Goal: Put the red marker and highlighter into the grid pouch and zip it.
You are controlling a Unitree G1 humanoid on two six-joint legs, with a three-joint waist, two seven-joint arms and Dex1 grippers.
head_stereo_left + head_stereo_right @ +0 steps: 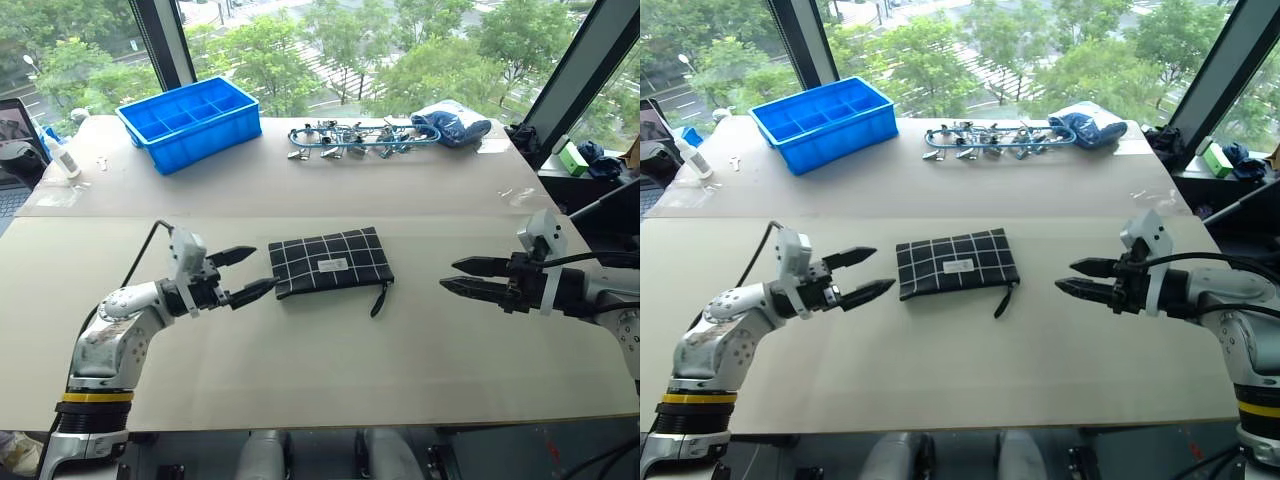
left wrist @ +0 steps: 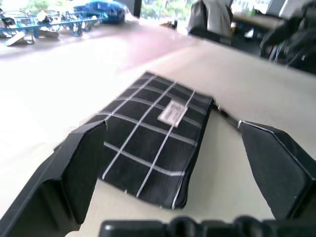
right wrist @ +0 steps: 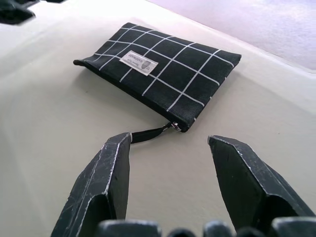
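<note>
- Grid pouch lies flat mid-table, zipper pull strap trailing toward 5 o'clock; the zip looks run to its end, so you can't see what's inside.
- Your left gripper sits at the pouch's 9 o'clock edge, fingers spread, holding nothing.
- Your right gripper hangs well off at 3 o'clock, fingers parted and empty, aimed at the strap.
- Blue bin rests at 11 o'clock.

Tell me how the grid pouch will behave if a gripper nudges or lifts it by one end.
The grid pouch looks like soft fabric lying flat, so it would probably sag if lifted by one end. It likely slides rather than rolls on the smooth table. Its loose strap would probably dangle.
</note>
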